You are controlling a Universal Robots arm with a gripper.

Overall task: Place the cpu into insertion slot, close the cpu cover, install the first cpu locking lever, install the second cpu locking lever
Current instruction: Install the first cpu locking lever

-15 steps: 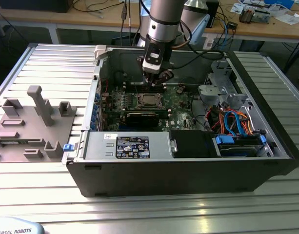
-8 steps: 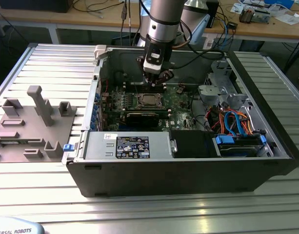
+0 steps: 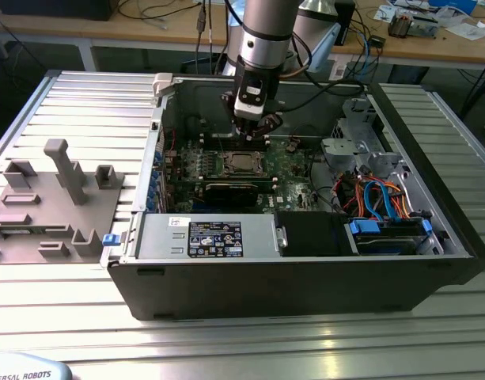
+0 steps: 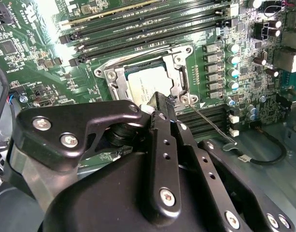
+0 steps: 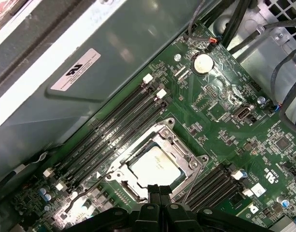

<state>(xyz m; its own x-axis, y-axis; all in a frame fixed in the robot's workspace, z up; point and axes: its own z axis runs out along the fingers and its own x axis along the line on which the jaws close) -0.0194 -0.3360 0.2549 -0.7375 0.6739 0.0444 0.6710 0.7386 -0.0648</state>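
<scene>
Memory slots run along both sides of the insertion slot. Inside that slot the cpu lies flat, framed by the lowered cpu cover. Over the slot's near edge hangs the end effector, fingers pressed together, seemingly on nothing. In the second wrist view, a loose wire lever slants away from the slot's corner, just beside the fingertips.

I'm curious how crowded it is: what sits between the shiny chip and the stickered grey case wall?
In the first wrist view: the edge of the cpu cover, then rows of long black memory slots.
</scene>
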